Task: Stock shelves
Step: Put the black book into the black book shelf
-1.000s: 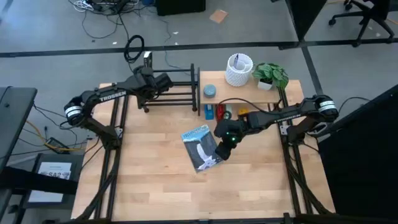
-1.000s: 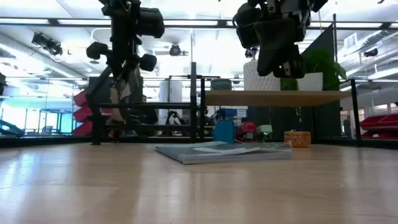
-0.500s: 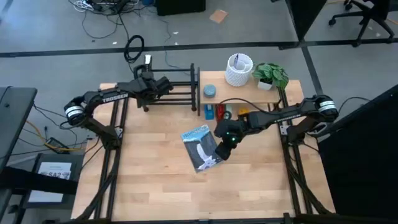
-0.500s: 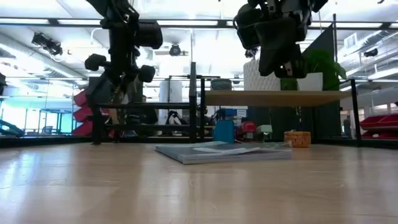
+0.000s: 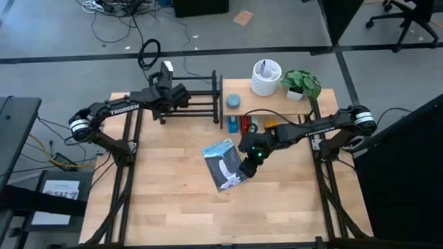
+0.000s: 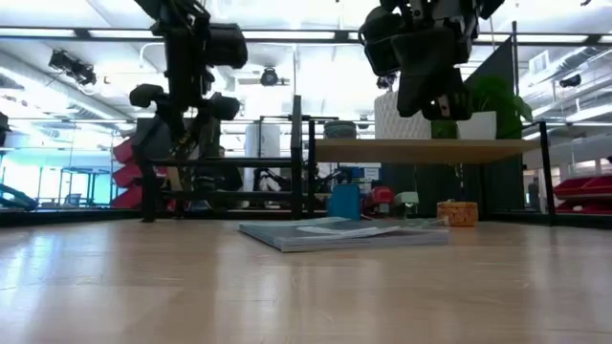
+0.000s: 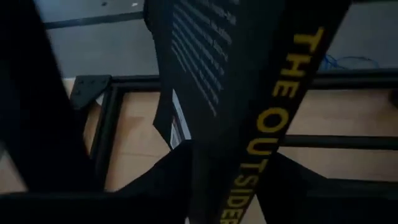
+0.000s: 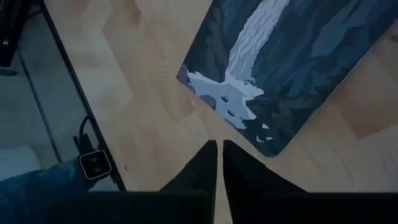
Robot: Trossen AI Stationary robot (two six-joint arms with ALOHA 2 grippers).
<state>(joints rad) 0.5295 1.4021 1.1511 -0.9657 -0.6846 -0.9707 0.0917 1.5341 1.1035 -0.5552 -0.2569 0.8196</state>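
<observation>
The black rack (image 5: pixel 188 100) stands at the far left part of the table (image 5: pixel 173 207), and the wooden shelf board (image 5: pixel 277 104) on black legs stands right beside it on the far right part. The left gripper (image 5: pixel 166 75) is up over the left end of the rack, and it is pinching a dark book (image 7: pixel 249 93) with yellow letters down its spine. In the left wrist view the book fills most of the picture, with the rack's bars and the table under it. On top of the wooden board sit a white cup (image 5: pixel 266 77) with holes in it, a green plant (image 5: pixel 301 84) in a white pot, and a small round blue-grey thing (image 5: pixel 233 101). Under the board, by its front edge, are a blue thing (image 5: pixel 231 124), a red thing (image 5: pixel 245 124) and a small yellow thing (image 5: pixel 270 125). A flat picture book (image 5: pixel 225 164) with a waterfall on its cover lies near the middle of the table. The right gripper (image 5: pixel 247 168) hangs above the right edge of that book, not touching it. Its two fingers (image 8: pixel 202 165) are pressed close together with nothing between them.
</observation>
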